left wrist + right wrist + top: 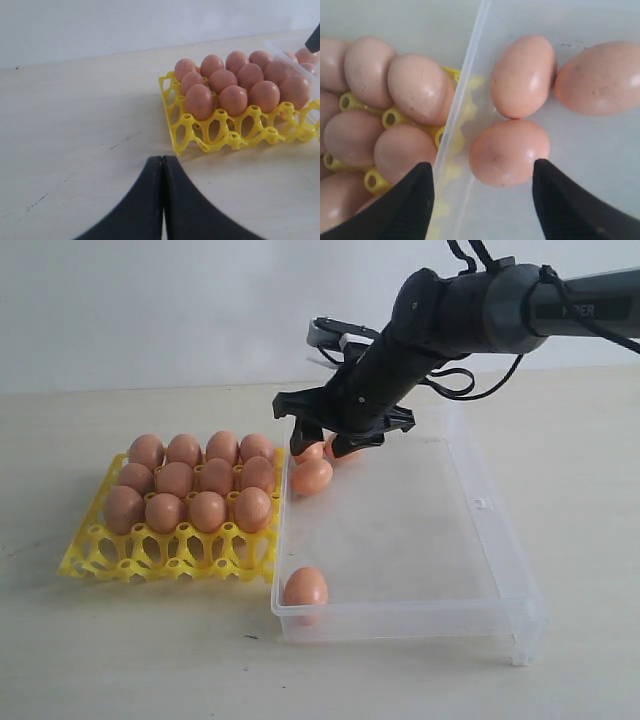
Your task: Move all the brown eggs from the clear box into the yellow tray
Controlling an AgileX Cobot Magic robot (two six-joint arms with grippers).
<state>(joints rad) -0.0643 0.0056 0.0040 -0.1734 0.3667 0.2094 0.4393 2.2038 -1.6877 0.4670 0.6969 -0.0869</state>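
The yellow tray (100,558) lies left of the clear box (420,540) and holds several brown eggs (207,510) in its far rows. My right gripper (325,443) hovers open over the box's far left corner. In the right wrist view the right gripper (482,172) straddles the box wall (460,115), with one egg (510,152) just ahead between its fingers and two more (523,75) (600,77) beyond. Another egg (305,587) lies in the box's near left corner. My left gripper (162,159) is shut and empty, short of the tray (225,140).
The tray's nearest row of cells (170,552) is unfilled. Pale tabletop (120,660) surrounds the tray and box. The right arm (480,310) reaches in from the upper right above the box.
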